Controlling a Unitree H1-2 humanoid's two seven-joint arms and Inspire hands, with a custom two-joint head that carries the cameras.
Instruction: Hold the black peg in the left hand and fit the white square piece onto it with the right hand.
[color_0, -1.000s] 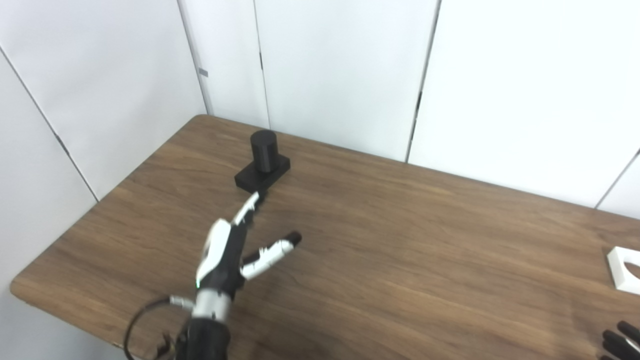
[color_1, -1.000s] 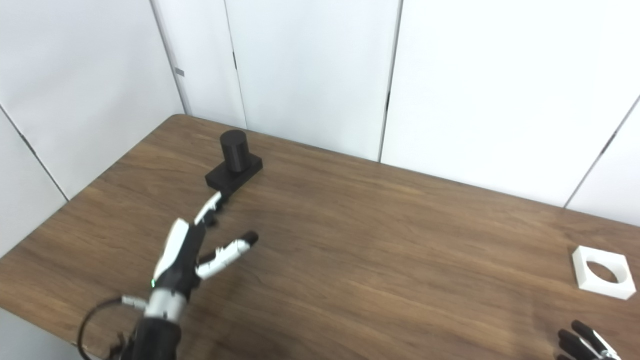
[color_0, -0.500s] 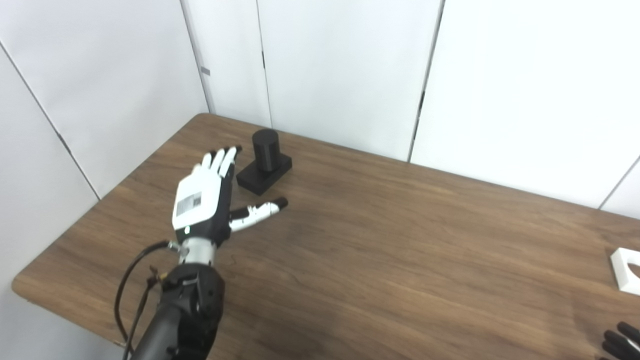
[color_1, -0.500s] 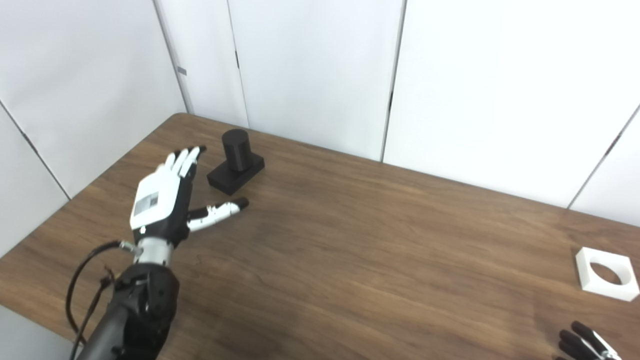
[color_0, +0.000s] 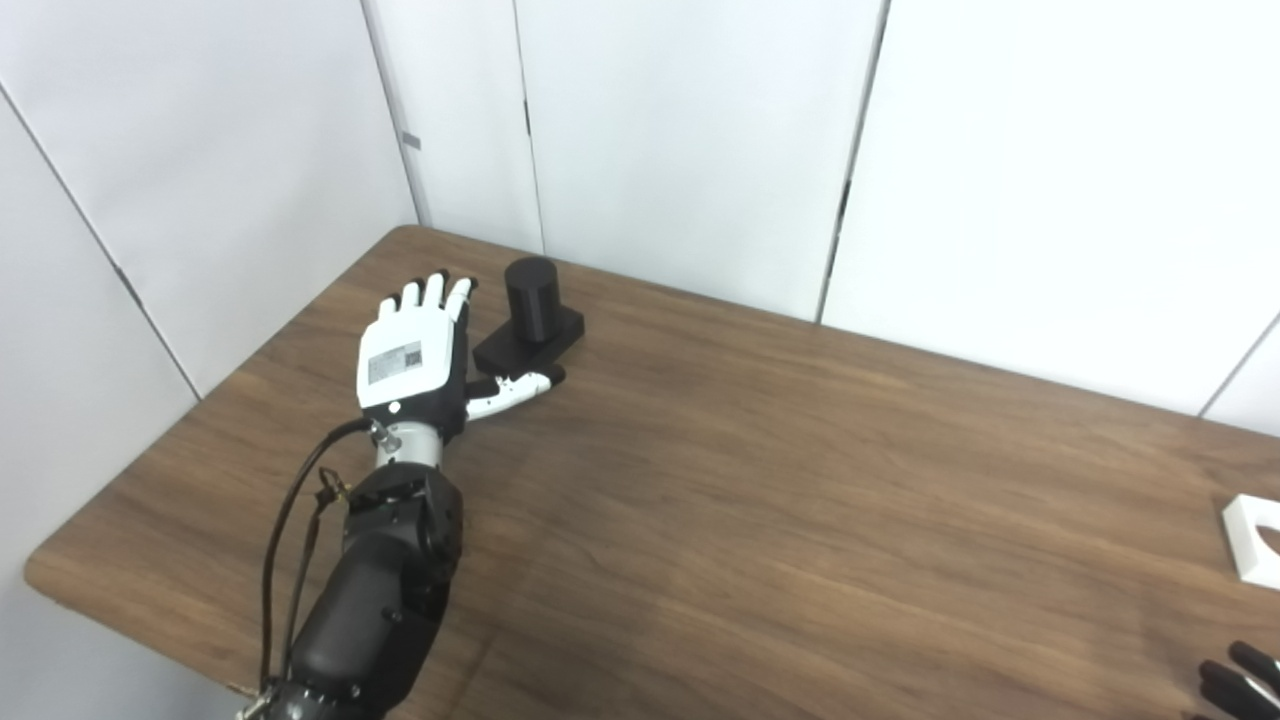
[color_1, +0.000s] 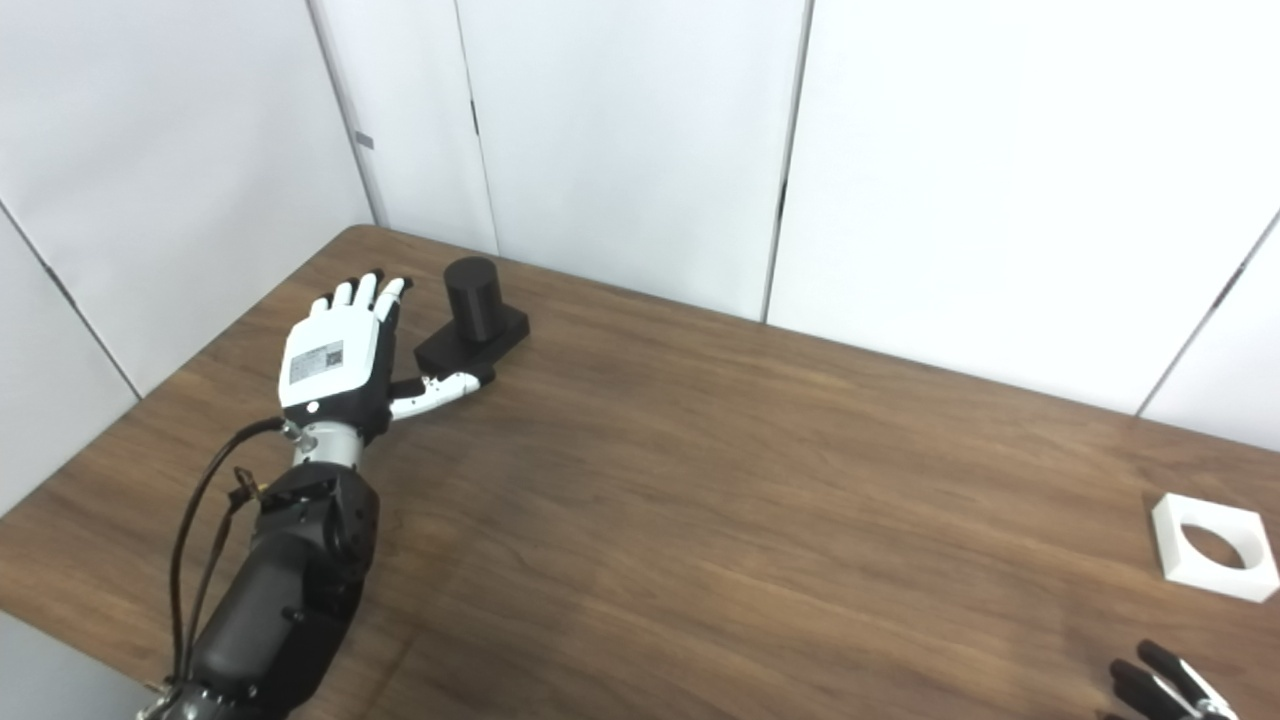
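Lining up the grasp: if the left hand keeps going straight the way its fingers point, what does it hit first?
Probably nothing. The left hand points past the left side of the black peg, toward bare table and the wall; only its thumb reaches toward the peg's base. Depth is uncertain.

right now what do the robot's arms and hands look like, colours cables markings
The left hand has a white back plate bearing a small grey label, white fingers with black tips and dark inner sides. A silver wrist ring joins it to a bulky glossy black forearm, with thin black cables looping alongside. Of the right hand only black fingers with a bit of white show at the corner.
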